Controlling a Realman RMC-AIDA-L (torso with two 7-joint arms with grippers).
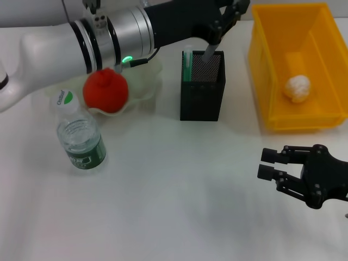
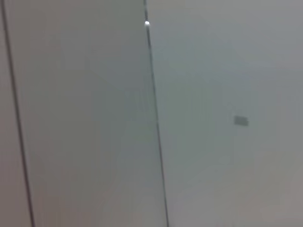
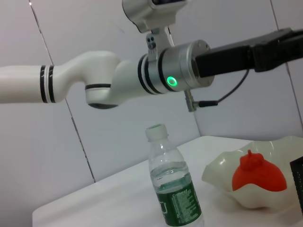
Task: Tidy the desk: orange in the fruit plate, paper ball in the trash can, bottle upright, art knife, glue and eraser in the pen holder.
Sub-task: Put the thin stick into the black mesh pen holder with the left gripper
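Note:
My left arm reaches across the back of the table, and my left gripper [image 1: 216,33] hangs just over the black mesh pen holder [image 1: 202,89]. It is shut on a grey art knife [image 1: 209,53] whose lower end dips into the holder. A green-and-white glue stick [image 1: 187,61] stands in the holder's left corner. The orange [image 1: 106,90] lies in the white fruit plate [image 1: 145,81]. The bottle [image 1: 80,136] stands upright at the left. The paper ball [image 1: 297,88] rests in the yellow trash can [image 1: 272,70]. My right gripper [image 1: 266,164] rests open, low at the right. The eraser is hidden.
The right wrist view shows the bottle [image 3: 173,189], the orange [image 3: 258,176] in its plate [image 3: 220,176], and my left arm [image 3: 180,71] passing above them. The left wrist view shows only a pale panelled wall [image 2: 213,118].

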